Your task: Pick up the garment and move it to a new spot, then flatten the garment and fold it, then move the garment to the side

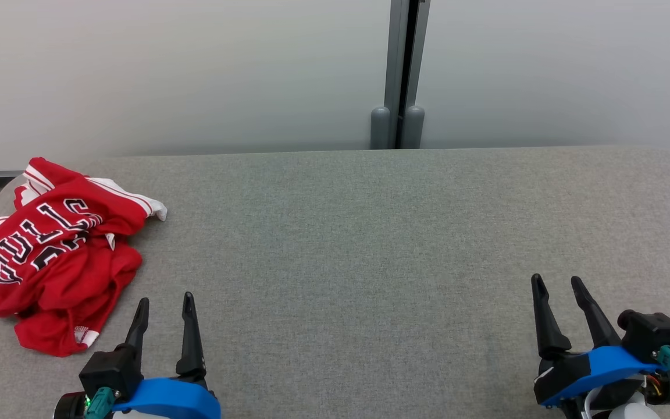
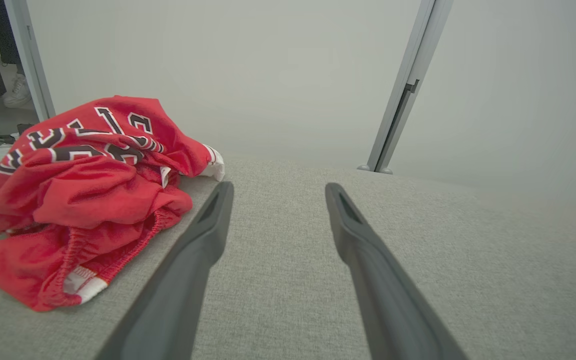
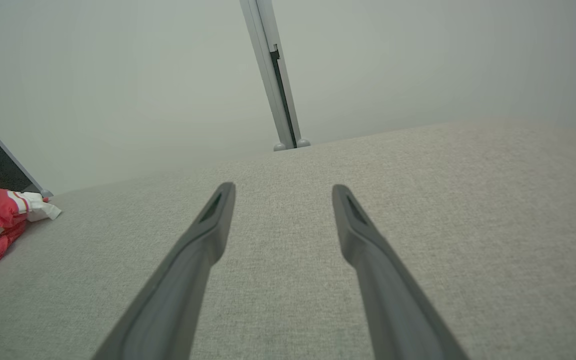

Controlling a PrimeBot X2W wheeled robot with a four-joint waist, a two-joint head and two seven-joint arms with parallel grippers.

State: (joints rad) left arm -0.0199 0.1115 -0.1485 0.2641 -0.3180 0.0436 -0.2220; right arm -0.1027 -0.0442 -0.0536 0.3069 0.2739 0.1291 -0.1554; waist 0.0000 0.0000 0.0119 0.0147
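Garment (image 1: 59, 256), red, crumpled, lettered "BULLS"; left claw (image 1: 166, 297) and right claw (image 1: 556, 278) both apart, empty.

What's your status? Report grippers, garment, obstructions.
Left gripper open, empty, near red garment. Right gripper open, empty. Garment crumpled, untouched, far left on grey surface. Nothing blocks the left gripper's approach.
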